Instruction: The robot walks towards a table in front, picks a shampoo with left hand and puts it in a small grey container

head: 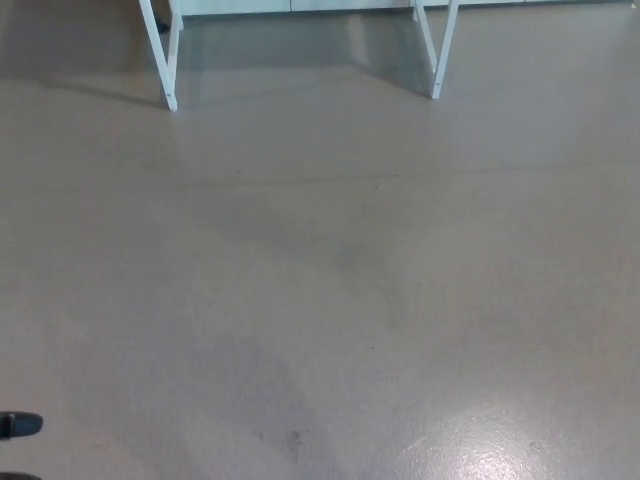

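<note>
Where the floor (320,300) runs far — white table legs (170,88) stand.

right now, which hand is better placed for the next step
Left, weakly: only a dark sliver, likely the left hand, shows at the lower-left edge; the right hand is out of view. Only the table legs show, across the floor, so walking comes first.
</note>
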